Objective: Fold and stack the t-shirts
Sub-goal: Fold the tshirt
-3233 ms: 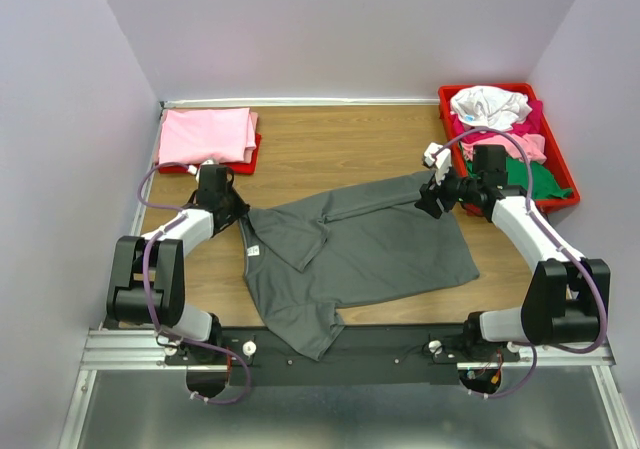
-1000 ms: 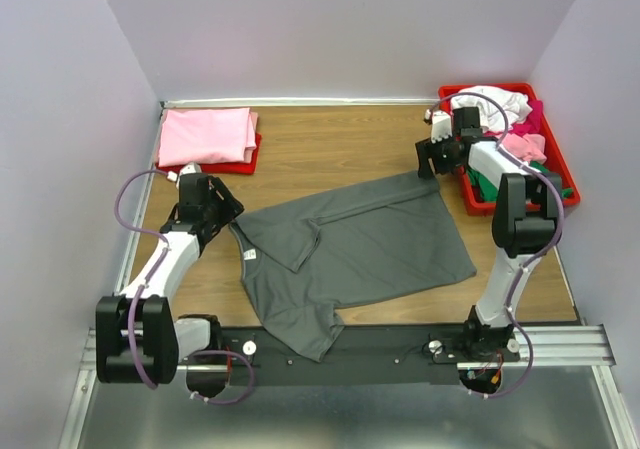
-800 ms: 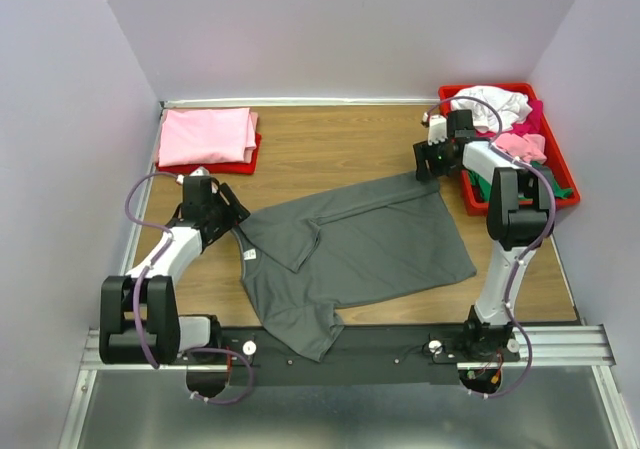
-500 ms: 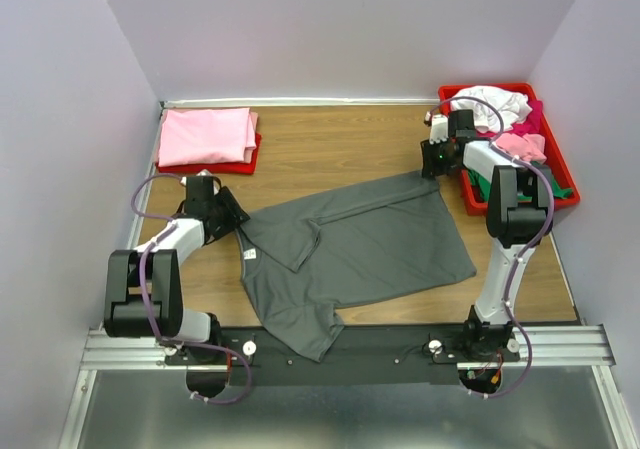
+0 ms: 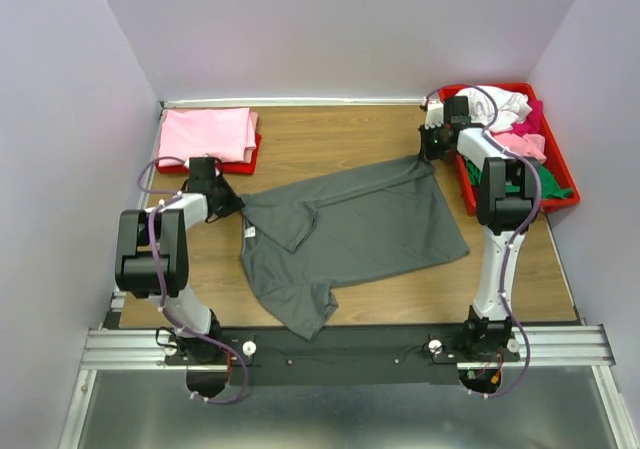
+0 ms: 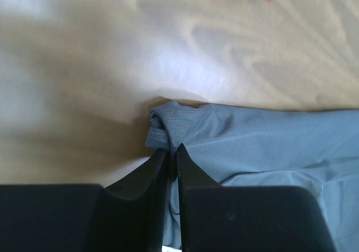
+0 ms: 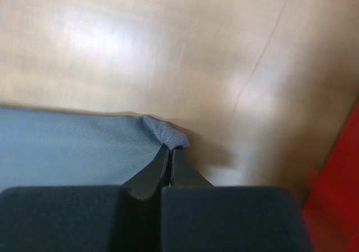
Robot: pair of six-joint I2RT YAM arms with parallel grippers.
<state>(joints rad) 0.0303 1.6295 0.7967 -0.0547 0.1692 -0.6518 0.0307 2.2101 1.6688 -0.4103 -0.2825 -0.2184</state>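
A large dark grey t-shirt point(image 5: 345, 231) lies spread across the wooden table, with a small white label point(image 5: 249, 233) near its left edge. My left gripper point(image 5: 228, 207) is shut on the shirt's left corner; in the left wrist view the cloth point(image 6: 179, 126) bunches between the closed fingers point(image 6: 171, 154). At the far right, my right gripper point(image 5: 428, 155) is shut on the shirt's upper right corner, with the pinched hem point(image 7: 168, 137) showing at the fingertips point(image 7: 169, 154). A folded pink t-shirt point(image 5: 207, 135) rests at the back left.
A red tray point(image 5: 562, 181) at the back right holds a heap of white, pink, magenta and green shirts point(image 5: 500, 119). Another red tray point(image 5: 250, 161) sits under the pink shirt. Purple walls enclose the table; the metal rail point(image 5: 340, 349) runs along the near edge.
Both grippers came down onto the grey shirt's corners and shut on them. The shirt has been drawn slightly towards the back, and the right arm stretches further out.
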